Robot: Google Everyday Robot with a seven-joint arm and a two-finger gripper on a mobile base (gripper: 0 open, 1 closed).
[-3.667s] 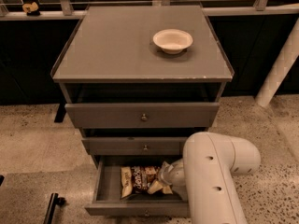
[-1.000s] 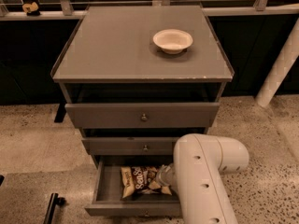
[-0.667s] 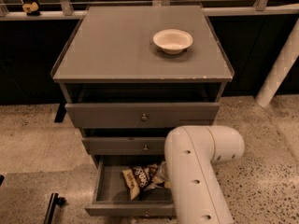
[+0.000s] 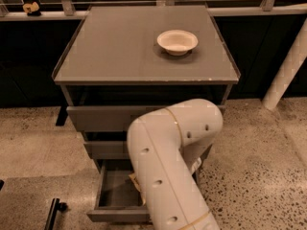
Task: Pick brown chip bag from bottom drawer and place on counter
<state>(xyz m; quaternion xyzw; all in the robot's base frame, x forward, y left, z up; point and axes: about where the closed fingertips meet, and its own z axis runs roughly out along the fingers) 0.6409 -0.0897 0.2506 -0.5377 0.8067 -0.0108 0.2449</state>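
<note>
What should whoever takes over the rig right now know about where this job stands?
The claw is out of sight behind the white arm, which bends down over the open bottom drawer.
Of the brown chip bag, only a tan edge shows inside the drawer beside the arm. Whether it is gripped cannot be seen.
The counter holds a white bowl toward its back right, and the bag is not on it.
Done: the drawer is open and the arm is at the bag.
Left: confirm the grasp, lift the bag out, and set it on the counter away from the bowl.
</note>
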